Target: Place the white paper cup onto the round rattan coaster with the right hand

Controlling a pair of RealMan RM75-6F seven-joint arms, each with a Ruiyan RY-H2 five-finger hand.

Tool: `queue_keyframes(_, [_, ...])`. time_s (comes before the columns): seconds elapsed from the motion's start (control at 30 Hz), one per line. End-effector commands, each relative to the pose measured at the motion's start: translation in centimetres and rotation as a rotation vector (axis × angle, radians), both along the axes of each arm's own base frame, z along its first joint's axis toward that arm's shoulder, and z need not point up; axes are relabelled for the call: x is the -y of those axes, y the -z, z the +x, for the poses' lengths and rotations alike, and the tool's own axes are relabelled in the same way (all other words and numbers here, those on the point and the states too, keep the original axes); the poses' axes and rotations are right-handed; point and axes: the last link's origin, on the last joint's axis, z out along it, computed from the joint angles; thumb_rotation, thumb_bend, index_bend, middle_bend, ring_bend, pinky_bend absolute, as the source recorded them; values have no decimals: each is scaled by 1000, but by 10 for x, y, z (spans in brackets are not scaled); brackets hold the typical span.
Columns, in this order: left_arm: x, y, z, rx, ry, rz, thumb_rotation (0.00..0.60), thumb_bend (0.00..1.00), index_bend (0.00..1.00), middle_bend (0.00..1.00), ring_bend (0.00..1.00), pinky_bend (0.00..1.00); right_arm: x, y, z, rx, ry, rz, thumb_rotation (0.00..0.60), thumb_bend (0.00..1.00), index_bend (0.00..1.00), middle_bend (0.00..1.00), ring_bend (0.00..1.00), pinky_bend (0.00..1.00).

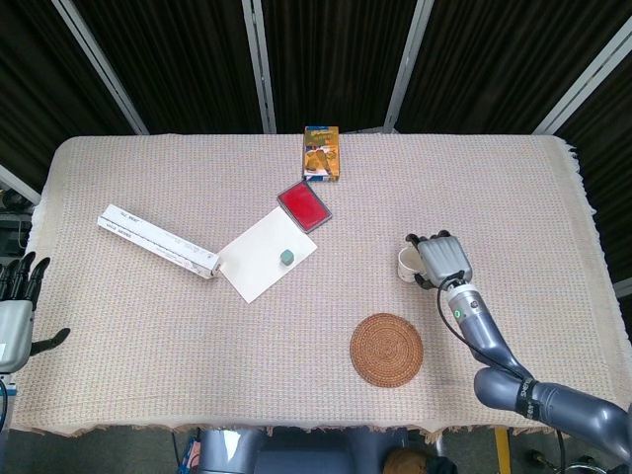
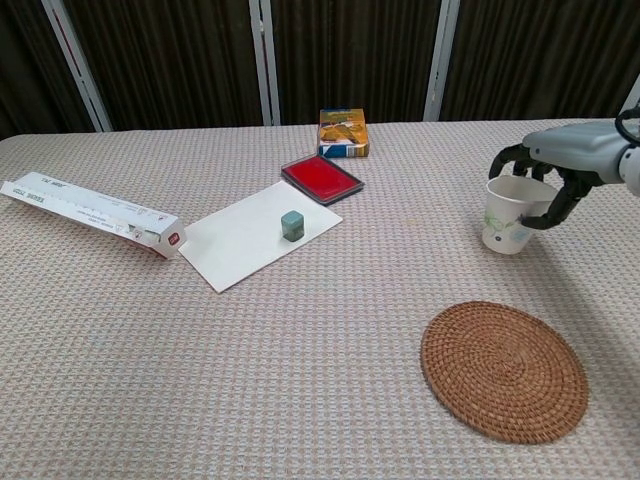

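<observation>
The white paper cup [image 1: 408,263] [image 2: 507,215] stands at the right of the table, tilted a little, beyond the round rattan coaster [image 1: 386,350] [image 2: 504,370]. My right hand [image 1: 442,260] [image 2: 560,160] comes over it from the right, and its fingers curl around the cup's rim and wall, gripping it. The coaster lies flat and bare near the front edge. My left hand [image 1: 12,321] hangs off the table's left edge, its fingers apart and holding nothing.
A long white box [image 1: 158,241] [image 2: 90,213] lies at the left. Mid-table there is a white sheet [image 1: 259,265] with a small green cube [image 1: 286,257] on it. Behind the sheet sit a red pad [image 1: 304,205] and a yellow-blue box [image 1: 321,152].
</observation>
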Motion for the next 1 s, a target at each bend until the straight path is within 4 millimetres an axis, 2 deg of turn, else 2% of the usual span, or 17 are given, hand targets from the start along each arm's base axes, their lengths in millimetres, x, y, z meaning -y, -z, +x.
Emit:
queue_keyframes(0.03, [0,0,1,3,2,0,600,0,0,0,0,0,-4,-9,7,20,-27,-12,600,252,214,372,350,232])
queue_keyframes(0.17, [2,-1,2,10,8,-4,600,0,0,0,0,0,-23,-24,22,53,-93,4,600,253,210,372,341,232])
queue_keyframes(0.3, [5,-2,4,20,18,-10,600,0,0,0,0,0,-58,-32,33,61,-166,70,600,252,208,372,336,232])
queue_keyframes(0.43, [8,-4,6,28,33,-15,600,0,0,0,0,0,-87,-32,34,51,-214,121,600,252,207,372,336,232])
queue_keyframes(0.6, [12,-5,9,37,52,-20,600,0,0,0,0,0,-118,-23,31,38,-264,186,600,253,206,372,336,232])
queue_keyframes(0.73, [15,-6,11,44,64,-25,600,0,0,0,0,0,-131,-13,30,24,-296,212,600,252,206,372,336,232])
queue_keyframes(1.0, [17,-7,11,49,66,-27,600,0,0,0,0,0,-135,6,19,8,-268,238,600,252,206,372,334,232])
